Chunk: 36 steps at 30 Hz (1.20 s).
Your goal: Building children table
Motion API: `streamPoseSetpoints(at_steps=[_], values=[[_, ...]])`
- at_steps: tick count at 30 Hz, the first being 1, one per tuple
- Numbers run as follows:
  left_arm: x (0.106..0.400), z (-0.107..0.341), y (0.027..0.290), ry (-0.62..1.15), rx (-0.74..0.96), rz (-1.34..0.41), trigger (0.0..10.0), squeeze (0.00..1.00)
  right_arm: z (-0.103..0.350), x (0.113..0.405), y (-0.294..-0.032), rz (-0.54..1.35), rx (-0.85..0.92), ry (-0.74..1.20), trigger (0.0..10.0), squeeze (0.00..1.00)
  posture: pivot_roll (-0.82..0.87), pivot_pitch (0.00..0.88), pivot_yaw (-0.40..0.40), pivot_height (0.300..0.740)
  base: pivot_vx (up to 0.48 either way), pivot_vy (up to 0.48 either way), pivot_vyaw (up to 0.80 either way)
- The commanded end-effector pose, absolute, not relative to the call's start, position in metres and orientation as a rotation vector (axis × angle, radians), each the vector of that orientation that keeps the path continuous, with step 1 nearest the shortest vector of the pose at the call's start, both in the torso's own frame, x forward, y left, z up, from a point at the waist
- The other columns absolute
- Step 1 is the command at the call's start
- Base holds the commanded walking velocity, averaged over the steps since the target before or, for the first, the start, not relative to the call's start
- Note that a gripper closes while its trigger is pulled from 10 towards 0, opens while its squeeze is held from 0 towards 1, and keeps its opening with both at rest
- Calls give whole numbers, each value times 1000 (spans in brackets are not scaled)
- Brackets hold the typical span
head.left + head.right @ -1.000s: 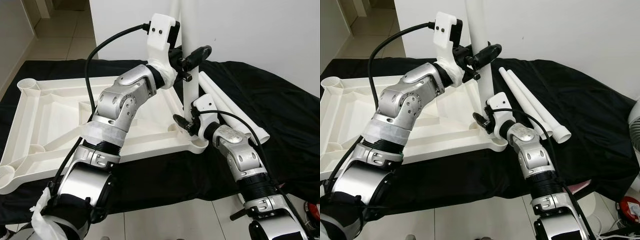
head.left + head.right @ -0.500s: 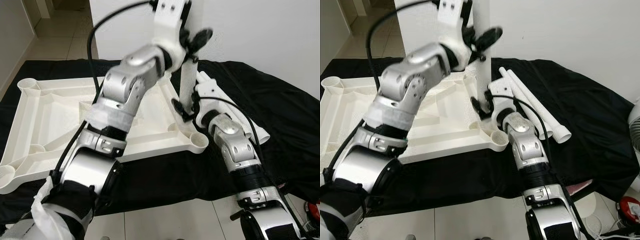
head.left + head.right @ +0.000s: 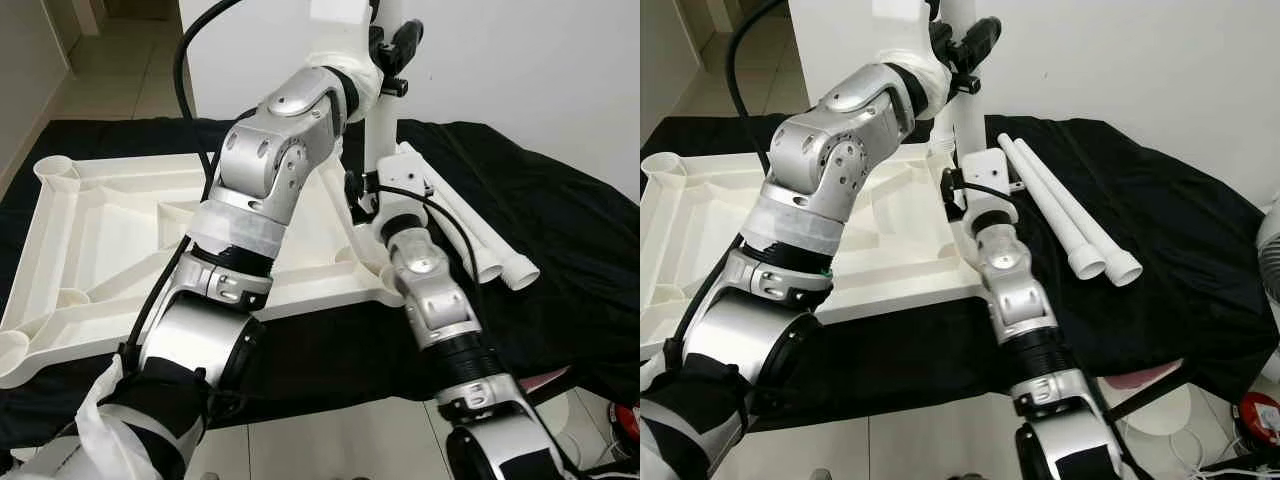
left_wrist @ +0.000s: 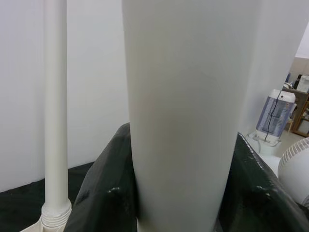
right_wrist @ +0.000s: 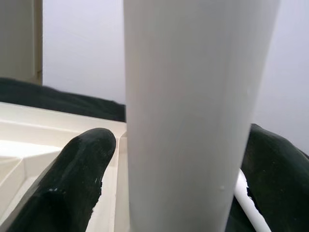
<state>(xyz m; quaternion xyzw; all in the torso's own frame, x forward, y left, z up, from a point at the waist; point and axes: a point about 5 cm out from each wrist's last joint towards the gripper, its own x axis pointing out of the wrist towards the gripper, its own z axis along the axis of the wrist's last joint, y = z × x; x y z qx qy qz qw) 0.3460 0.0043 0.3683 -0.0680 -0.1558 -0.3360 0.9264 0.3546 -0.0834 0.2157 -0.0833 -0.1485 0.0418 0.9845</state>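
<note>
While the upturned white tabletop [image 3: 100, 240] lies on the black cloth [image 3: 560, 230], you have a white leg [image 3: 378, 130] standing upright at its near right corner. Your left gripper [image 3: 392, 45] clamps the leg high up; your right gripper [image 3: 362, 195], low down, has its fingers [image 5: 72, 179] open around it. Two spare legs [image 3: 1060, 215] lie just beside.

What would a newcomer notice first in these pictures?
The left gripper holds one upright white table leg over the near right corner of the upside-down white tabletop, gripping it high; the right gripper is open around it low down. Two spare legs lie beside it on the black cloth.
</note>
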Motion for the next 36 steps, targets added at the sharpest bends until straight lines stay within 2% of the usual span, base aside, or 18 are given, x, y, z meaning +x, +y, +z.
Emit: streamPoseSetpoints(at_steps=[1, 18, 27, 28, 30, 31, 32, 33, 36], values=[[341, 378, 0, -348, -126, -699, 10000, 0, 216, 356, -86, 55, -172, -308, 10000, 0, 47, 13, -63, 740, 0, 0, 0], [336, 382, -7, -358, -99, -698, 10000, 0, 212, 359, -78, -18, -160, -288, 10000, 0, 62, 13, -72, 740, 0, 0, 0], [334, 382, -9, -355, -93, -706, 10000, 0, 218, 366, -81, -45, -154, -300, 10000, 0, 66, 16, -74, 740, 0, 0, 0], [333, 381, -10, -355, -92, -707, 10000, 0, 220, 368, -82, -48, -150, -301, 8902, 0, 66, 17, -75, 740, 0, 0, 0], [333, 381, -10, -355, -92, -707, 10000, 0, 220, 368, -82, -48, -150, -301, 8902, 0, 66, 17, -75, 740, 0, 0, 0], [333, 381, -10, -355, -90, -708, 10000, 0, 221, 369, -83, -54, -149, -302, 3255, 0, 66, 17, -75, 740, 0, 0, 0], [333, 381, -10, -355, -90, -708, 10000, 0, 221, 369, -83, -54, -149, -302, 3255, 0, 66, 17, -75, 740, 0, 0, 0], [332, 381, -11, -356, -89, -710, 10000, 0, 221, 370, -84, -53, -141, -296, 0, 0, 65, 18, -75, 740, 0, 0, 0], [332, 382, -12, -355, -88, -713, 10000, 0, 220, 371, -83, -46, -133, -293, 0, 0, 64, 21, -74, 740, 0, 0, 0]])
